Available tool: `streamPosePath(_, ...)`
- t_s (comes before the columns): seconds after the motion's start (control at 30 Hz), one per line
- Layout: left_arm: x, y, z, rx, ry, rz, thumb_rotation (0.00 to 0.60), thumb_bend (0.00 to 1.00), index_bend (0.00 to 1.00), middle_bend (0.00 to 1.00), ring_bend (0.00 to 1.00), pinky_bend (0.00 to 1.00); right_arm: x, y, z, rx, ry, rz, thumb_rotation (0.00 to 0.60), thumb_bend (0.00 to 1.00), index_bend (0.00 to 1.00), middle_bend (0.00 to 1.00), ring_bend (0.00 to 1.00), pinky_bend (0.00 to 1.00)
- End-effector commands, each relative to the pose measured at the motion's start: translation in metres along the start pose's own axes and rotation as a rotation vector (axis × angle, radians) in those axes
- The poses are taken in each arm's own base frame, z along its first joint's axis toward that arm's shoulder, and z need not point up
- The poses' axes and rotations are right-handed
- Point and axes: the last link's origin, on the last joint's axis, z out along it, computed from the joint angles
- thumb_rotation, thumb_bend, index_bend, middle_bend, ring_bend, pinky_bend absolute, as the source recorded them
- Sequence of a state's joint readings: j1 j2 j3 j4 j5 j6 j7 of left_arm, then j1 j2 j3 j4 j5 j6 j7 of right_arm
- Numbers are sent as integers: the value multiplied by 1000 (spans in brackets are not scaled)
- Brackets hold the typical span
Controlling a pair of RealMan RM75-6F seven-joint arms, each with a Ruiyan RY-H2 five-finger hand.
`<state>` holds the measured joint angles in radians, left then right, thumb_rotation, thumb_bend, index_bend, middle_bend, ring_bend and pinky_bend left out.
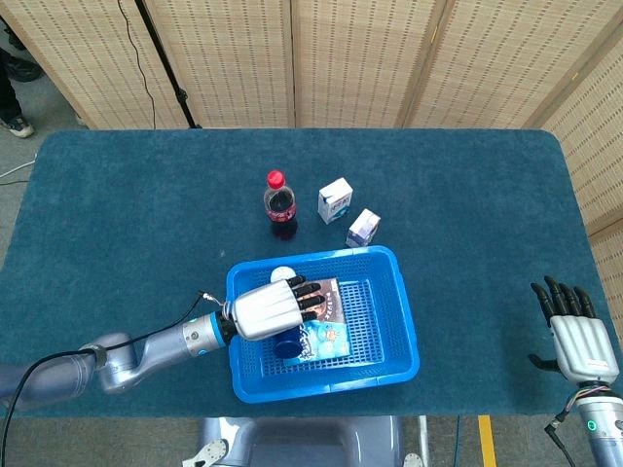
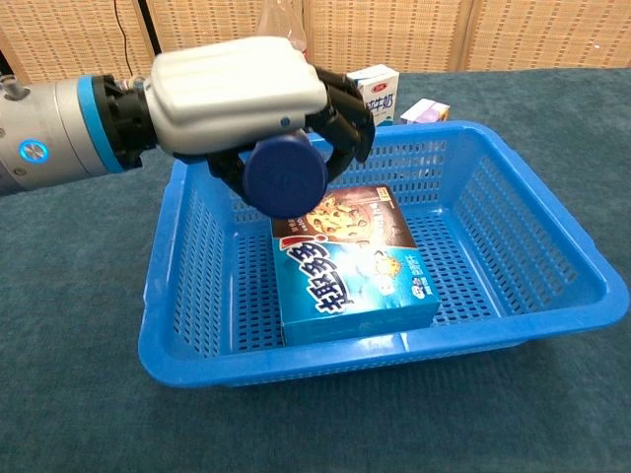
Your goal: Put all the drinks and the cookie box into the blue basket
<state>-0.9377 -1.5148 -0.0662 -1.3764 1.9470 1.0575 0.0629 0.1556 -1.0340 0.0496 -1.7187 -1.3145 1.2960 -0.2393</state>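
Your left hand (image 2: 242,89) is gripping the blue-capped bottle (image 2: 286,177) on its side, right over the blue basket (image 2: 552,246). The cookie box (image 2: 345,261) is lying just below it. Your right hand (image 1: 574,331) is hanging open, far away.

We see table (image 1: 117,195) under matt teal cloth, faintly napped. Blue basket (image 2: 552,266): glossy moulded plastic, perforated walls. Cookie box (image 2: 355,281): smooth printed card, slight sheen. Left hand (image 2: 237,84): smooth pale plastic shell, black fingers (image 2: 350,99). Bottle cap (image 2: 286,177): matt blue plastic. Screens (image 1: 389,58) behind table: woven cane.
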Motion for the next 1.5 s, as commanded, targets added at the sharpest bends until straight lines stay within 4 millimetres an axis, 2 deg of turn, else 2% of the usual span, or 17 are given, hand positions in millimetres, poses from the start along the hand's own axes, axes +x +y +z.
streamPosePath(0.03, -12, 9, 4, -28, -78, 74, 600, 283, 648, 351, 236, 396, 0, 0, 0, 1, 0, 0, 600, 0, 0, 0, 0, 0)
streamPosePath(0.13, -16, 12, 5, -35, -90, 100, 600, 268, 588, 296, 194, 395, 0, 0, 0, -1, 1, 0, 600, 0, 0, 0, 0, 0)
streamPosePath(0.17, -17, 13, 5, -38, -93, 104, 600, 257, 523, 246, 161, 384, 0, 0, 0, -2, 2, 0, 600, 0, 0, 0, 0, 0)
streamPosePath(0.23, -19, 13, 3, -42, -112, 107, 600, 225, 318, 111, 74, 321, 0, 1, 0, -4, 2, 1, 600, 0, 0, 0, 0, 0)
streamPosePath(0.27, -20, 11, 2, -33, -130, 107, 600, 181, 168, 42, 29, 253, 0, 1, 0, -5, 3, 1, 600, 0, 0, 0, 0, 0)
streamPosePath(0.3, -22, 9, 0, -18, -159, 107, 600, 128, 59, 4, 4, 174, 1, 1, 0, -6, 4, 2, 600, 0, 0, 0, 0, 0)
streamPosePath(0.33, -22, 9, -1, -4, -186, 96, 600, 81, 8, 0, 0, 112, 1, 1, 0, -6, 4, 2, 600, 0, 0, 0, 0, 0)
streamPosePath(0.43, -16, 9, -2, 17, -223, 68, 600, 8, 0, 0, 0, 14, 0, 0, 0, -4, 3, -1, 600, 0, 0, 0, 0, 0)
streamPosePath(0.73, 15, 3, -10, 75, -116, -44, 600, 0, 0, 0, 0, 1, 1, 0, -1, -3, 5, 0, 600, 0, 0, 0, 0, 0)
streamPosePath(0.8, 39, -14, -16, 144, 33, -141, 600, 0, 0, 0, 0, 1, 1, 0, -1, -1, 5, 3, 600, 0, 0, 0, 0, 0)
streamPosePath(1.0, 65, -50, -38, 264, 232, -269, 600, 0, 0, 0, 0, 1, 1, -1, -1, 2, 1, 5, 600, 0, 0, 0, 0, 0)
streamPosePath(1.1, 78, -64, -47, 321, 350, -422, 600, 0, 0, 0, 0, 16, 1, -1, -1, 5, -2, 4, 600, 0, 0, 0, 0, 0)
streamPosePath(1.13, 81, -78, -55, 371, 426, -493, 600, 0, 0, 0, 0, 23, 1, -1, -1, 7, -4, 5, 600, 0, 0, 0, 0, 0)
streamPosePath(1.2, 79, -94, -61, 424, 477, -535, 600, 0, 0, 0, 0, 43, 0, -1, -1, 8, -6, 6, 600, 0, 0, 0, 0, 0)
streamPosePath(1.33, 67, -122, -72, 552, 543, -785, 600, 0, 0, 0, 0, 50, 0, -1, 0, 7, -7, 5, 600, 0, 0, 0, 0, 0)
streamPosePath(1.4, 53, -139, -77, 637, 549, -955, 600, 0, 0, 0, 0, 52, 0, -2, 0, 10, -11, 3, 600, 0, 0, 0, 0, 0)
streamPosePath(1.5, 35, -154, -82, 708, 528, -1049, 600, 0, 0, 0, 0, 41, -1, -2, 0, 10, -12, 4, 600, 0, 0, 0, 0, 0)
